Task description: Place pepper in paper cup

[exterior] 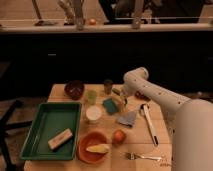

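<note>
A green tray [35,135] lies on the near left of the wooden table [162,120], with a tan block [60,139] resting in its near right corner. Beyond the tray, at the far edge, stands a dark red bowl [74,89]. Just right of the tray, near the front edge, an orange bowl [84,152] holds a yellow piece of food [97,148]. Behind it the paper cup [93,114] stands upright, its pale inside showing nothing within, and further back is a translucent green cup [91,96]. A small dark glass cup [108,85] is at the far edge, and a teal sponge [110,105] lies just right of the paper cup. An orange fruit [119,136] sits near the front, with a grey cloth [128,119] behind it. The gripper [120,96] hangs low over the far middle of the table, to the right of the dark glass cup and the sponge, with its fingers closed. A slim dark-green sliver at its tip looks like the pepper [116,92], well apart from the paper cup; whether it is pinched cannot be told. Dried red chilies [142,95] lie to the right under the white arm [155,95], then a white-handled utensil [150,125] and, at the front edge, a fork [145,157].
</note>
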You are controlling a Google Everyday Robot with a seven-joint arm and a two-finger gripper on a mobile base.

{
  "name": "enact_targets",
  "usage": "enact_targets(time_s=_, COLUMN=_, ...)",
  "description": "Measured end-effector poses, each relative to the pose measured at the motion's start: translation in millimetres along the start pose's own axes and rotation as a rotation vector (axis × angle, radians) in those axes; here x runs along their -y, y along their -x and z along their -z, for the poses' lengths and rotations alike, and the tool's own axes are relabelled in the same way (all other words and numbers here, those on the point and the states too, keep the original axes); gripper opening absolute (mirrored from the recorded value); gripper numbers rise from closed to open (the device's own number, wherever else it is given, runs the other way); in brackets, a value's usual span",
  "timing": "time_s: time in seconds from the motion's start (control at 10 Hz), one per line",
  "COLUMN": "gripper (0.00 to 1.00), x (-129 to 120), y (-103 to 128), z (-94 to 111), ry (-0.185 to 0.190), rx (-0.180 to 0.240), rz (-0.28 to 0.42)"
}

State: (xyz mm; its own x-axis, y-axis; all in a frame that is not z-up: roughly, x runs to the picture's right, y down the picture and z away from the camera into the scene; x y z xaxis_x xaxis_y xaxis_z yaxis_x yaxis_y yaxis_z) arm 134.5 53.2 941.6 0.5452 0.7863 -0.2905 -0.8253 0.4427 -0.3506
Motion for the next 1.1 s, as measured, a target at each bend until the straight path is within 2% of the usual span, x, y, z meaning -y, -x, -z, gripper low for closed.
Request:
enact_targets(time_s=0.2, gripper=0.00, x=0.2, y=3.7, z=19.4, ry=0.002, rx=0.013, rz=0.032)
enact_targets(time_s=0.6, gripper=0.00, x=-14.6, y=3.9, z=44.2, ry=0.022, rx=-0.005, rz=0.141)
enact_targets(time_s=1.1, gripper=0.00, x=-52.3, y=-1.8, z=70.2, ry=0.063, rx=-0.006, rz=0.297)
